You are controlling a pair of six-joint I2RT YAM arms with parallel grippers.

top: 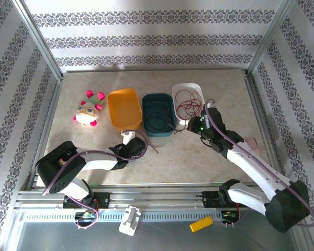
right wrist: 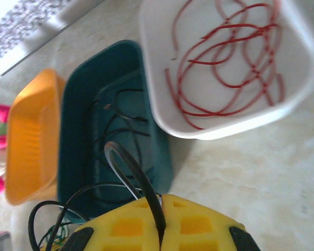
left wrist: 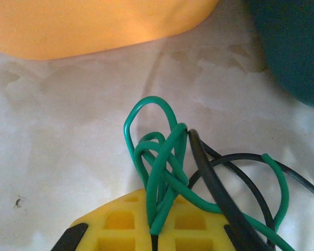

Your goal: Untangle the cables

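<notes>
Left gripper [left wrist: 154, 236] pinches green cable [left wrist: 166, 172], knot just ahead at 12 o'clock; black cable [left wrist: 212, 180] runs off to 4 o'clock, pinched by right gripper [right wrist: 159, 232]

glossy smooth-coated cables [left wrist: 165, 170], matt marbled table [left wrist: 68, 130].

I'm running this from afar in a robot test cell, a lab set-up and no home: aluminium frame posts [top: 39, 37] box in a marble-look desk [top: 188, 162], printed wallpaper panels [top: 146, 36] stand in for walls, and the left arm [top: 97, 163] and right arm [top: 254, 168] are bolted to a slotted metal rail [top: 162, 196].
</notes>
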